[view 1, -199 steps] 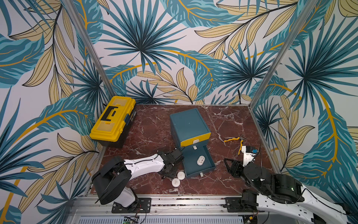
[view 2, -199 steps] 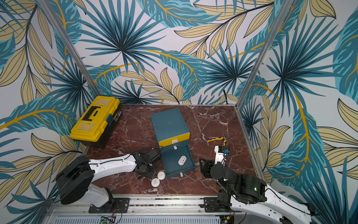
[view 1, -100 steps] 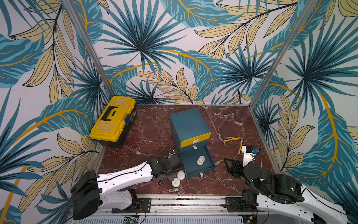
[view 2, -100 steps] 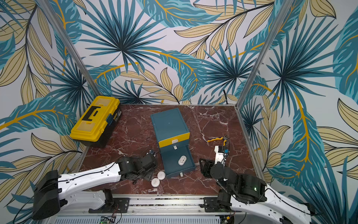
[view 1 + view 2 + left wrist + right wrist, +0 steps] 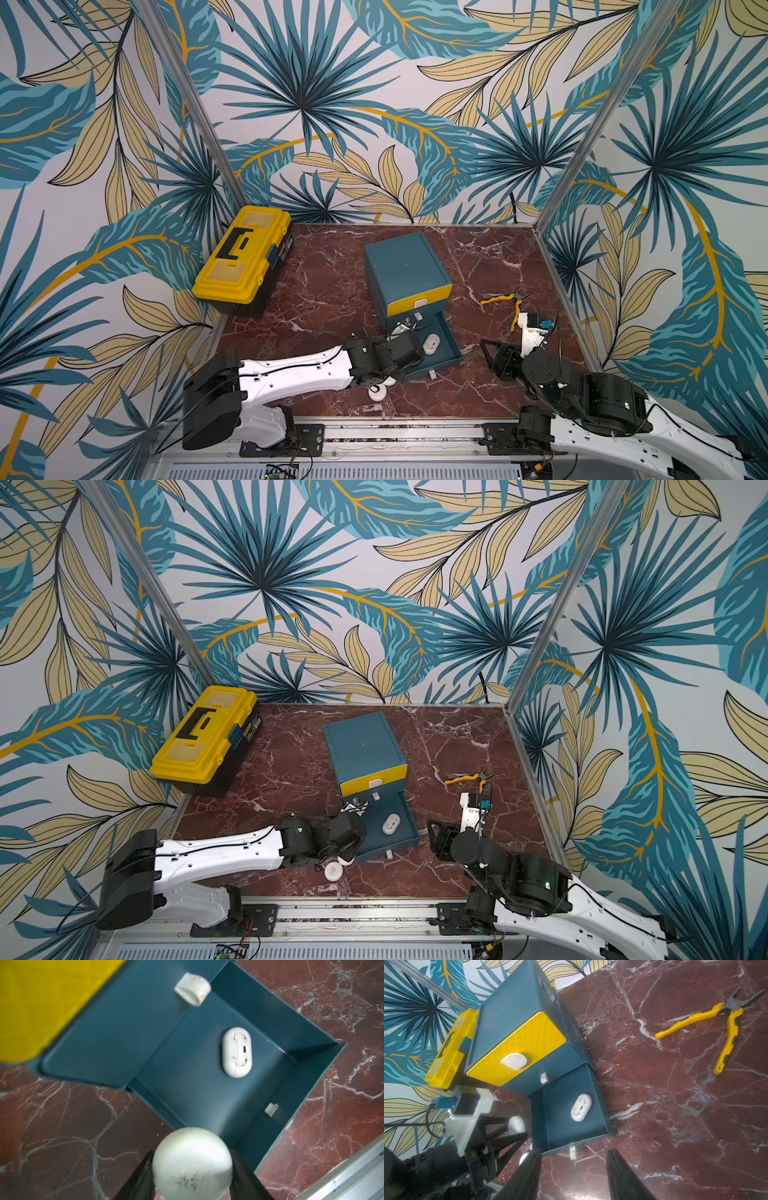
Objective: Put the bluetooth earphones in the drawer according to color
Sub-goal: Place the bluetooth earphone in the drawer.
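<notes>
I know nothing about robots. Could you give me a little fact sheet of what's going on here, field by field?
Left gripper: shut on a white earphone case, at the edge of the bottom drawer
Right gripper: open, empty
Cabinet: bottom drawer pulled out; upper two shut
Inside drawer: one white case
On table: two loose white cases, pliers, toolbox

Drawer cabinet: teal; top front yellow, diamond-quilted; tab handles white
Earphone case in the open drawer: white, dark scuffs
Gripped earphone case: white, dark speckles
Toolbox: yellow, black
Pliers: yellow handles, grey head
Tabletop: dark red marble, white veins
Walls: teal and tan leaves, pale ground
</notes>
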Tool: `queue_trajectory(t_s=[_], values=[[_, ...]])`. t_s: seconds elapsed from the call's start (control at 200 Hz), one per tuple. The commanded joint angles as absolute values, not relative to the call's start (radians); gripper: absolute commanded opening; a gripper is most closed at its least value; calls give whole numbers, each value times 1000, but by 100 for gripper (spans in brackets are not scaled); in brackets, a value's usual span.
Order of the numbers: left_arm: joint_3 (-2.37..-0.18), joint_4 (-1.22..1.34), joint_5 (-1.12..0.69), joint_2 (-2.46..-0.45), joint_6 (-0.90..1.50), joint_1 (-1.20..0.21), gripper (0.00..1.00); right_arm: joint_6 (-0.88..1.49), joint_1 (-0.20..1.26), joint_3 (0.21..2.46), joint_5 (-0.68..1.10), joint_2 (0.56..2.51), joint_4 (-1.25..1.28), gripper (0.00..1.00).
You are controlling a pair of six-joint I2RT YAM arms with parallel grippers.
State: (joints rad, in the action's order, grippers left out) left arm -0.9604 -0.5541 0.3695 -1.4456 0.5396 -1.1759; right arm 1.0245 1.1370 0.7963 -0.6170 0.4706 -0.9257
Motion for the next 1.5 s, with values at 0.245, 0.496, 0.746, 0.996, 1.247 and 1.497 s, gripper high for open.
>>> queue_trajectory(t_s=[0.245,0.496,0.746,0.996,1.247,1.497], values=[[-1237,-542,412,-1761,459,-1176,43,1027,1140,791,-627,462,-938,56],[-1283,-648,433,-1831,497,-1133,43,1023,1140,790,-631,454,-942,56],[-1254,-686,411,-1830,506,-1103,45,1017,1140,795,-637,467,-942,56],[-1252,-643,357,-1879,509,-1101,52,1023,1140,793,-637,463,-942,56],[-1244,-635,339,-1909,515,-1098,57,1029,1140,789,-634,454,-942,56],[-1245,-677,373,-1845,508,-1100,66,1031,1140,786,-637,455,-941,56]])
